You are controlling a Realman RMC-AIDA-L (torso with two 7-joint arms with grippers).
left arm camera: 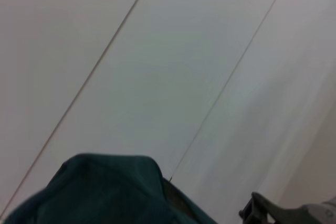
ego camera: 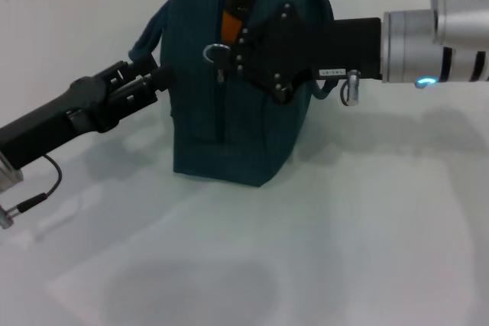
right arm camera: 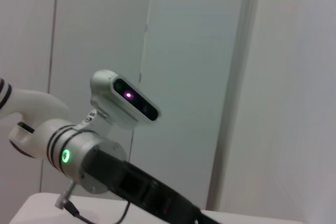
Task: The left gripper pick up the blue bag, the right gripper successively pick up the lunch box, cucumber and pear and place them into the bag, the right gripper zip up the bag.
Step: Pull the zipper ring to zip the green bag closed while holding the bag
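Head view: blue bag (ego camera: 229, 112) stands upright on the white table (ego camera: 344, 227), zip partly undone, an orange shape showing inside. Left gripper (ego camera: 157, 75) clamps its handle. Right gripper (ego camera: 233, 55) sits at the ring pull; its fingers are hard to make out. Left wrist view: mostly white wall, bag fabric (left arm camera: 105, 192) at the bottom, part of a gripper at lower right. Right wrist view: no bag, only the opposite arm (right arm camera: 115, 177).

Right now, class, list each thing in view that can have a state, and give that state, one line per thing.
blue bag: upright on the table, zip partly open at the top, something orange showing inside.
left tool: at the bag's handle side; grip unclear.
right tool: against the bag's upper front, by the ring zipper pull.
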